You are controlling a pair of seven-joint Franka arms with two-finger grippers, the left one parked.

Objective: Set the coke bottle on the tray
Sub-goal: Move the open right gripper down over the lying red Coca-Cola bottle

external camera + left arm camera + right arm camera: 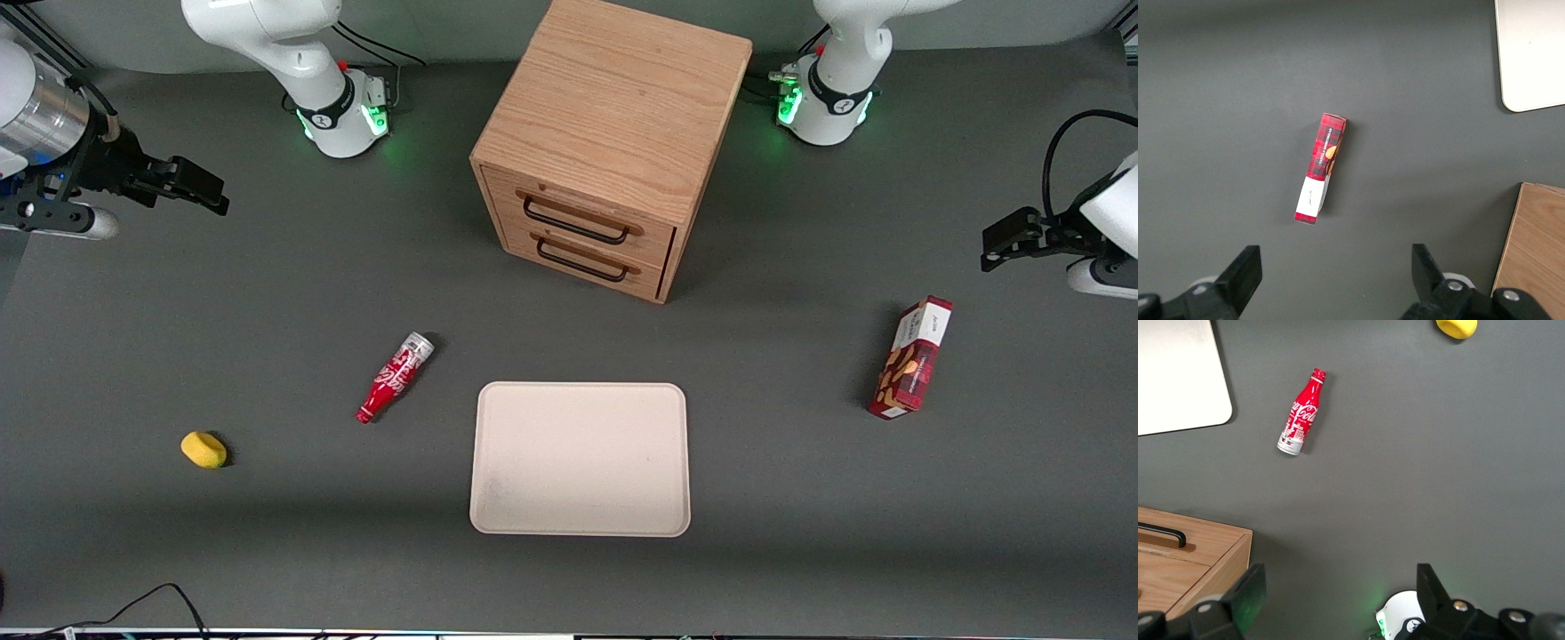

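Coke bottle (395,377): I've got it lying on its side on the dark table (222,293), silver base end pointing toward the wooden drawer cabinet (605,151), red neck pointing toward the front camera. Nothing is touching it.
Tray (580,524): flat on the table, just beside the bottle and apart from it, nearer the front camera than the cabinet. I see nothing on it.
Gripper (203,188): up at the working arm's end of the table, well apart from the bottle and hanging above the surface. From the wrist camera I see its fingers (1248,593) spread wide, with nothing between them.
Yellow object (204,449): small and rounded, on the table toward the working arm's end, nearer the front camera than the bottle.
Red snack box (910,359): lying toward the parked arm's end, well apart from the tray.
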